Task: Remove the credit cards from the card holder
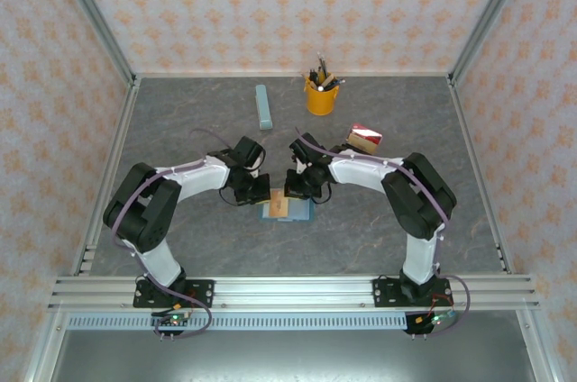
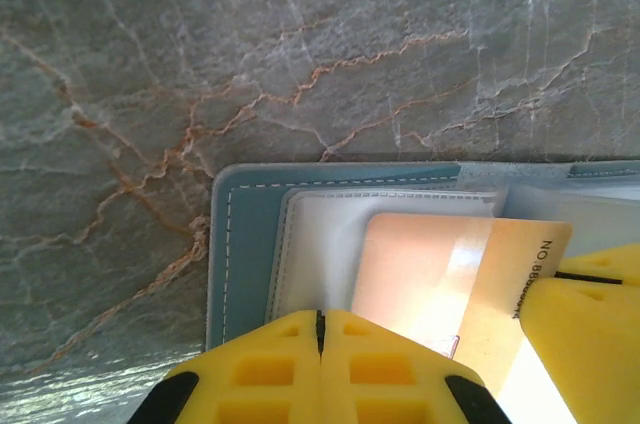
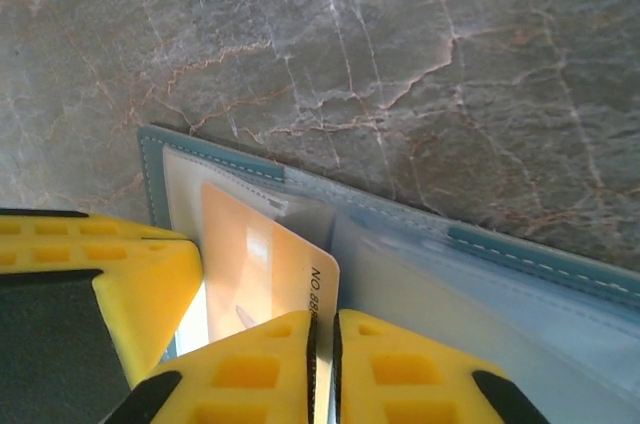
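Carefully now: your right gripper point(image 3: 322, 322) has its jaws almost together with a thin slit between them. The edge of the tan card point(image 3: 255, 254) runs into that slit, but you cannot tell whether they actually bite it. Your left gripper point(image 2: 320, 319) has its jaws flat together, tips over the left leaf of the open card holder point(image 2: 240, 254), at 9 o'clock of the card.

If the pinch is shallow, the card can slip free and settle back on its pocket. If the left tips bear too lightly, the whole holder can drag along with the pull.

Outward, both wrists tip steeply down and meet nose to nose mid-table point(image 1: 180, 130), elbows out at 9 and 3 o'clock of the holder. The red and dark cards point(image 1: 365, 137) lie at 1 o'clock.
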Controlling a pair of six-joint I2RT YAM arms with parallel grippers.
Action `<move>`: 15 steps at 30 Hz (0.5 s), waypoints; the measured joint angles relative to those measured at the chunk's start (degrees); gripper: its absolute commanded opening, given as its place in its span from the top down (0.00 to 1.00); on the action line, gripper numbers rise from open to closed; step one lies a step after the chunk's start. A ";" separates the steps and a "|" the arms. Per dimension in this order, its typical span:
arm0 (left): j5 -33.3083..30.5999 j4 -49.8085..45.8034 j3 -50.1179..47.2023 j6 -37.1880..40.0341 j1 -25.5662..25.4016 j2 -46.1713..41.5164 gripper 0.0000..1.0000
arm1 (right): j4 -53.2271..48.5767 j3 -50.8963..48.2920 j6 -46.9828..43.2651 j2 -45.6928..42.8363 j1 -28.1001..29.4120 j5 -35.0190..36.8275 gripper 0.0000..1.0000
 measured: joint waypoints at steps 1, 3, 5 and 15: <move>-0.02 0.11 -0.07 -0.15 0.00 0.00 1.00 | 0.68 -0.20 0.33 0.13 0.00 -0.44 0.84; -0.07 0.37 -0.26 -0.20 0.00 0.00 1.00 | 1.95 -0.81 0.94 0.26 -0.15 -1.14 0.84; -0.07 0.66 -0.46 -0.22 0.02 0.00 1.00 | 3.28 -1.42 1.84 0.42 -0.44 -2.08 0.84; -0.04 1.03 -0.66 -0.24 0.02 -0.04 1.00 | 7.34 -3.34 4.94 0.59 -1.18 -3.87 0.91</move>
